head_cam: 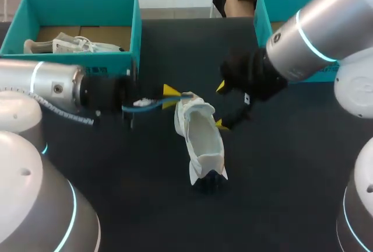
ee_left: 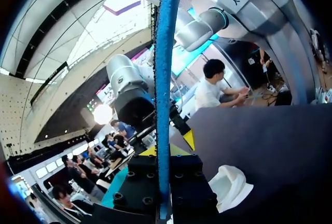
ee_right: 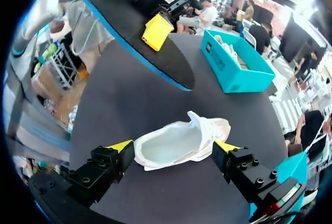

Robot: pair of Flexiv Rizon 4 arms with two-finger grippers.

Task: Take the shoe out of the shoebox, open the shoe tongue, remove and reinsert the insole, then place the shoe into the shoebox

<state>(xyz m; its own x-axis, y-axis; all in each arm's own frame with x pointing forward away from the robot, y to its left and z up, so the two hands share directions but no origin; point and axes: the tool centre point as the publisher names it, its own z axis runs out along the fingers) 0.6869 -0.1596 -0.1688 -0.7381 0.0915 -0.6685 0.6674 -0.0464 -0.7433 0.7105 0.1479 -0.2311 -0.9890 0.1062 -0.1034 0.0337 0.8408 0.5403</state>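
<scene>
You have the shoe (head_cam: 201,141) lying out of its box on the dark table (head_cam: 280,170), opening upward, the inside bare and pale. Everything below is placed from that shoe.

Your left gripper (head_cam: 170,98) is clamped on the insole (head_cam: 152,104). Both yellow tips press its faces, and the wrist view shows the blue edge running straight up between the fingers. The insole is held off the table, just beside the shoe's end that points toward the shoebox (head_cam: 135,27), with its tip reaching over that end.

Your right gripper (head_cam: 221,106) sits on the shoe's other flank with its fingers spread wide and nothing held. One tip is close against the shoe's side and the other is well clear of it. From its own wrist view the shoe lies ahead of the two tips, spanning the gap between them.

The teal shoebox stands well apart from the shoe, beyond the left arm, with a second shoe (head_cam: 73,45) lying inside it. A second teal box (head_cam: 263,8) is partly hidden behind the right arm. The left arm's black wrist lies between the shoe and the shoebox.
</scene>
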